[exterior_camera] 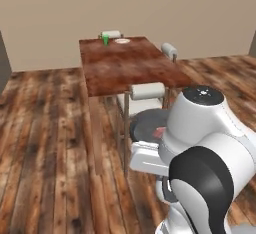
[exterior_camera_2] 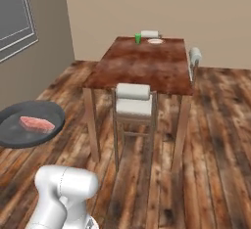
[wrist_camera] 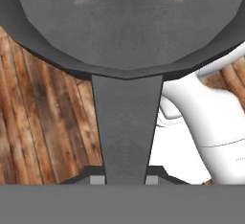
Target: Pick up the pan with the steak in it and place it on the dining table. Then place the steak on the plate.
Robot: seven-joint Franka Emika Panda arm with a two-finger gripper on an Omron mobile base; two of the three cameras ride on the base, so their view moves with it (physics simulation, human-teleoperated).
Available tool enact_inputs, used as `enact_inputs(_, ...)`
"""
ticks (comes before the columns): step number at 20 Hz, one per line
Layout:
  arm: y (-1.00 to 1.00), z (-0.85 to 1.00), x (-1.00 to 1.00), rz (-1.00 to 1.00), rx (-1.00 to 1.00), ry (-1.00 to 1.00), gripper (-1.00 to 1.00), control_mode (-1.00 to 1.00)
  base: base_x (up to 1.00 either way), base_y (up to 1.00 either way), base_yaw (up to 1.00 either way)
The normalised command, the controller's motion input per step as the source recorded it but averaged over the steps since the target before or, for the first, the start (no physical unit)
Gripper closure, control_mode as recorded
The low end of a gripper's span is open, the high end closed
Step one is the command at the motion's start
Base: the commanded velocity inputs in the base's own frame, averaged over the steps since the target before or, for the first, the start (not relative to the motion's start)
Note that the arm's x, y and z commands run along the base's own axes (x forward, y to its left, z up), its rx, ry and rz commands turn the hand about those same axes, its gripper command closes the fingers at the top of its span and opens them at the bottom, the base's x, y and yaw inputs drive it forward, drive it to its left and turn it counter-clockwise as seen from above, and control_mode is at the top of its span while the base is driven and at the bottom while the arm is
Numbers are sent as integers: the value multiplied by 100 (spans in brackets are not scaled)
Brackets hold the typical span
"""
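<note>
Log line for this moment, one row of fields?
claw: shut on handle of dark grey round pan | pinkish-red steak: in pan | pan: carried above floor, short of reddish-brown dining table

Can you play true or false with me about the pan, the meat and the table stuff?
1. The steak lies in the pan. True.
2. The pan sits on the dining table. False: it is held up over the wooden floor, off the table.
3. The gripper is shut on the pan's handle. True.
4. The plate is at the near end of the table. False: it is at the far end.
5. A green cup stands beside the plate. True.
</note>
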Motion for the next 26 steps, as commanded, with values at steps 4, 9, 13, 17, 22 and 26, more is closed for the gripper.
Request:
enact_inputs(4, 0, 0, 0, 0, 0, 0, 100, 100, 21, 96, 4)
enact_inputs(9, 0, 0, 0, 0, 0, 0, 100, 100, 22, 98, 5)
enact_inputs(13, 0, 0, 0, 0, 0, 0, 100, 100, 31, 81, 5)
enact_inputs(17, 0, 0, 0, 0, 0, 0, 100, 100, 39, 52, 3)
enact_inputs(22, 0, 0, 0, 0, 0, 0, 100, 100, 47, 35, 0)
enact_inputs(26, 0, 0, 0, 0, 0, 0, 100, 100, 68, 36, 0)
